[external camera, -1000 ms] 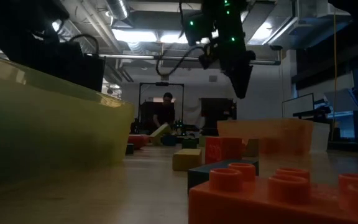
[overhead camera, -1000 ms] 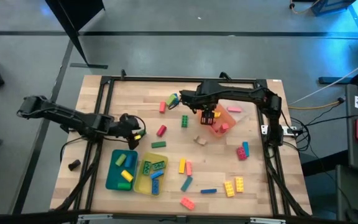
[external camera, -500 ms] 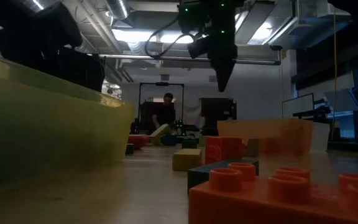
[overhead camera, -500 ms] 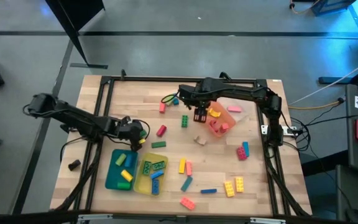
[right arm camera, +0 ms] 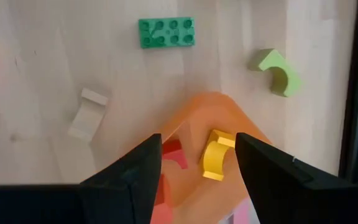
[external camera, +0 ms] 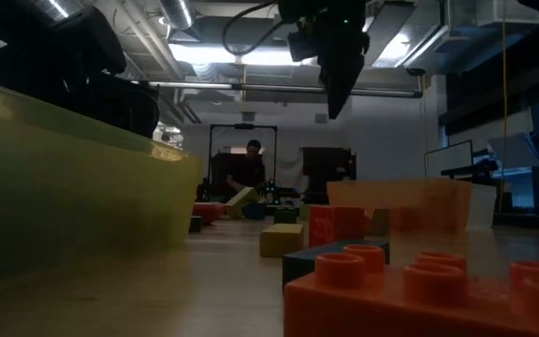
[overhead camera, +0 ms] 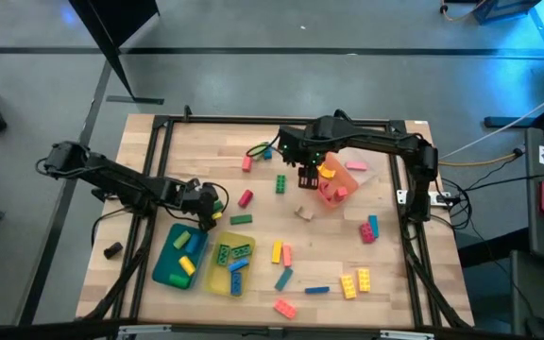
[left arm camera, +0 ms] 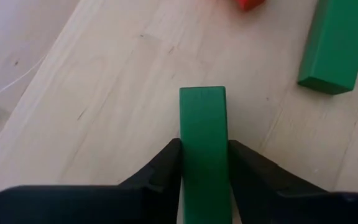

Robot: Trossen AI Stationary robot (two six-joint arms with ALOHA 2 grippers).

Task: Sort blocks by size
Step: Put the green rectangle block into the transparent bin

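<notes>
Blocks of many colours lie scattered on the wooden table [overhead camera: 348, 246]. In the left wrist view a long green block [left arm camera: 202, 124] lies between the fingers of my left gripper [left arm camera: 204, 171], which is shut on it; in the high view that gripper [overhead camera: 211, 200] stands just beyond the teal tray [overhead camera: 163, 269]. My right gripper [overhead camera: 305, 175] hangs open above the far-left corner of the orange tray [right arm camera: 210, 112], nothing between its fingers [right arm camera: 197, 168]. A yellow arched block [right arm camera: 215, 154] and a red one [right arm camera: 174, 152] lie in that tray. My left gripper pinches the green block's two long sides [left arm camera: 185, 155] between its two fingers. The fingers come steeply from above and lie along the block, whose free end [left arm camera: 202, 93] sticks out past them. Whether the block rests on the table or is raised, I cannot tell.
A yellow tray [overhead camera: 217, 276] with blocks stands next to the teal one. Another green bar [left arm camera: 334, 43] and a red block [overhead camera: 246, 198] lie close to my left gripper. A dark frame [overhead camera: 149, 189] borders the table. A person [external camera: 249, 168] stands far behind.
My right gripper has risen above the orange tray and tipped closer to straight down. My left gripper has sunk a little toward the table, next to the teal tray.
</notes>
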